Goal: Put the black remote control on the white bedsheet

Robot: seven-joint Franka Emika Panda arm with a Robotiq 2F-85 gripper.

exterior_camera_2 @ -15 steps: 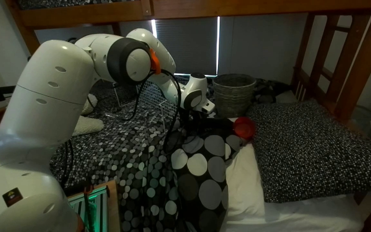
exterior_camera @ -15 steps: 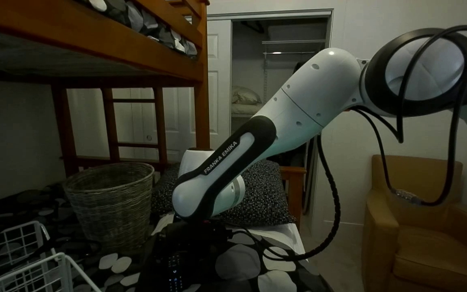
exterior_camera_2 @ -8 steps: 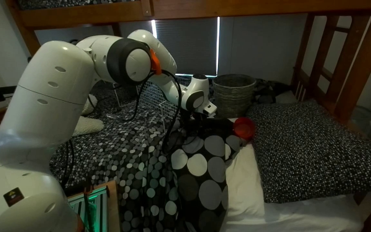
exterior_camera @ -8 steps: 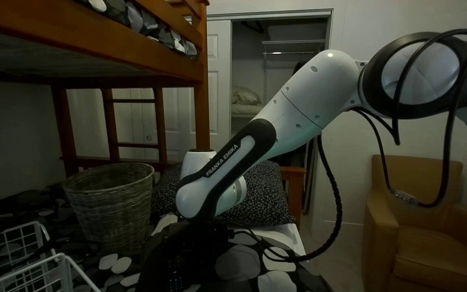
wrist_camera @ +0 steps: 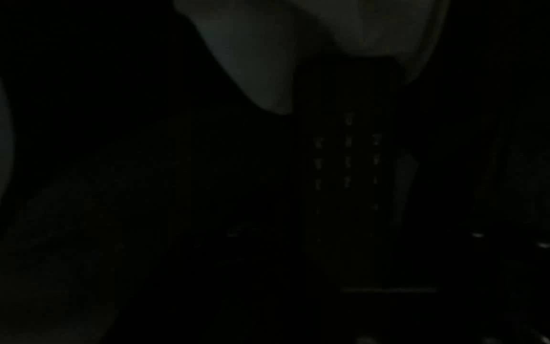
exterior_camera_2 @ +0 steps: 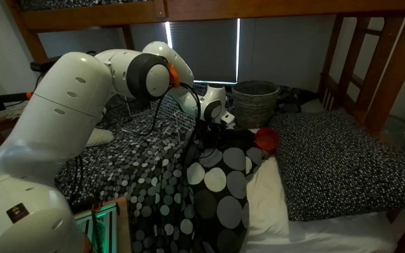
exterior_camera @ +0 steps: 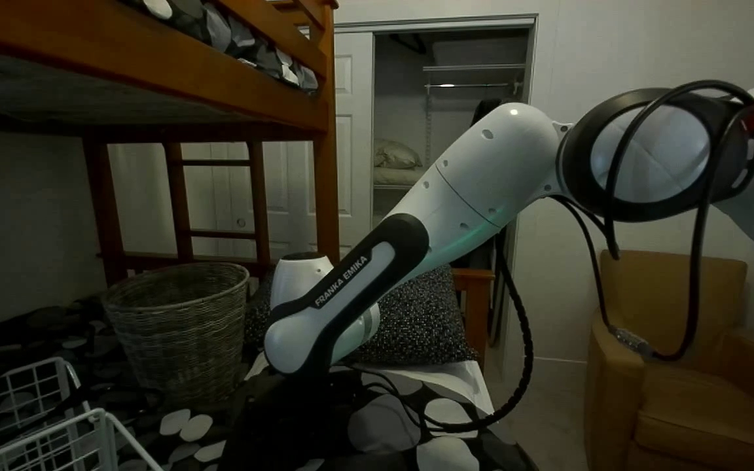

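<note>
The black remote control (wrist_camera: 349,95) shows faintly in the very dark wrist view, its rows of pale buttons facing the camera. Its far end overlaps a light spot of the dark cover; its near end fades into the dark at my gripper (wrist_camera: 354,239). The finger edges are too dark to tell whether they touch it. In an exterior view my gripper (exterior_camera_2: 209,133) is low over the dark cover, hidden in shadow; I cannot make out the remote there. The white bedsheet (exterior_camera_2: 269,203) lies between the spotted cover and the pillow, and also shows in an exterior view (exterior_camera: 472,379).
A red round object (exterior_camera_2: 267,140) lies beside the gripper at the sheet's edge. A wicker basket (exterior_camera_2: 255,105) and a white wire rack (exterior_camera: 50,418) stand nearby. A speckled pillow (exterior_camera_2: 346,168) covers part of the sheet. The upper bunk rail (exterior_camera_2: 258,10) hangs above the arm.
The arm's elbow has lowered and the forearm has shifted; the wrist stays low over the cover. The remote's lit buttons, visible earlier in an exterior view, no longer show there.
</note>
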